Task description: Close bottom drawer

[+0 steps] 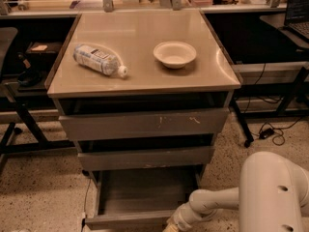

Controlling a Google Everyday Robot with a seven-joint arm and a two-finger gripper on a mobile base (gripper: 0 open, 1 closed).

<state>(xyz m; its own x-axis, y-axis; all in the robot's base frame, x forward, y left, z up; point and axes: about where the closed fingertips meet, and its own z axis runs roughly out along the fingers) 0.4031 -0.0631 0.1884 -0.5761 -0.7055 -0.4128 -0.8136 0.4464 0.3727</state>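
My end effector sits low at the near edge of the scene, just in front of the right part of the bottom drawer's front. It is cut off by the edge of the view there, so I cannot tell whether it is apart, together or pressing on anything. My pale arm runs back to the right from it into a large rounded shell in the near right corner.

The bottom drawer stands pulled out toward me under the table. Its shallow tray is open to view and its flat front lies along the near edge, close to the speckled floor. Above it are the middle drawer front and, higher, the widest drawer front with pale scratches right of its centre. Each has a dark gap over its upper edge.

On the table top, a plastic bottle lies on its side at the left, cap pointing near and right. A shallow white bowl stands upright at the right, well apart from the bottle.
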